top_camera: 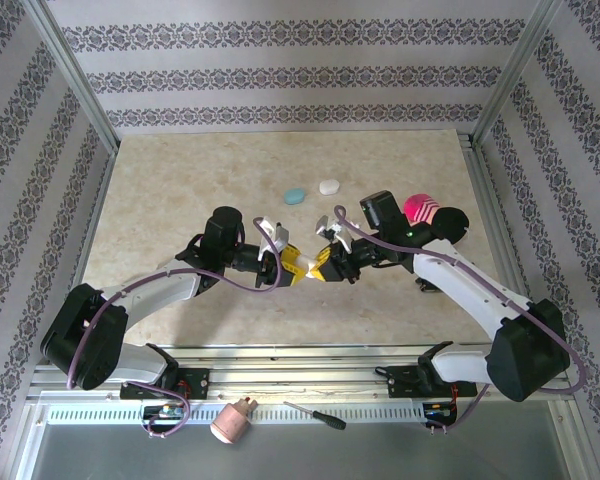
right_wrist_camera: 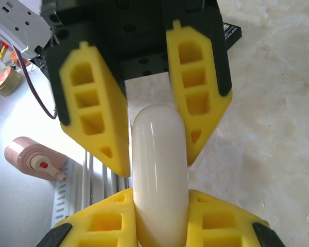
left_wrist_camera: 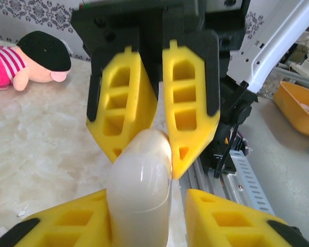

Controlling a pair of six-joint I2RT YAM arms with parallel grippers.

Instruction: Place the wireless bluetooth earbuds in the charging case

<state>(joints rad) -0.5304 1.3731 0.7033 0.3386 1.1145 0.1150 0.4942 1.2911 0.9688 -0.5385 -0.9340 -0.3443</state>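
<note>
A white charging case (right_wrist_camera: pixel 159 195) is held over the middle of the table (top_camera: pixel 170 180), somewhat closer to its near edge. It is gripped by the right gripper only. The left gripper (right_wrist_camera: pixel 157 163) is partly open around one rounded end, and the right gripper (left_wrist_camera: pixel 147 164) is closed on the opposite end. The yellow fingers (left_wrist_camera: pixel 188 108) of the two arms are brought almost tip to tip around it. The case lid is shut.

Toward the far edge, a blue case (top_camera: pixel 295 195) and a second white case (top_camera: pixel 328 186) are laid just beside each other, well apart from both grippers. A pink striped plush toy (top_camera: pixel 420 209) is seen nearer the right edge, beside the right arm. Beyond the near edge, a screwdriver (top_camera: pixel 315 415) is lying on the grey metal surface.
</note>
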